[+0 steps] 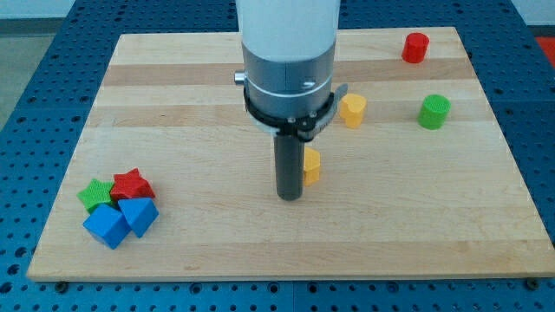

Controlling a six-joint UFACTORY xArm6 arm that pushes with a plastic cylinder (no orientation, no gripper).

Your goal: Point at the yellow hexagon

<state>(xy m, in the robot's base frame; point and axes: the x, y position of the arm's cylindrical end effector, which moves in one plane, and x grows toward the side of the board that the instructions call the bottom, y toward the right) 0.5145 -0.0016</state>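
My tip (289, 198) rests on the wooden board (199, 95), a little below the view's middle. A yellow block (312, 165) sits just right of the rod, touching or nearly touching it. The rod hides its left part, so I cannot make out its shape. A second yellow block (353, 111), with a rounded, heart-like top, stands further up and to the right, beside the arm's grey collar and apart from the tip.
A red cylinder (415, 47) stands at the view's top right, with a green cylinder (434, 112) below it. At the bottom left, a green star (95, 192), a red star (132, 184) and two blue blocks (106, 225) (140, 214) are clustered together.
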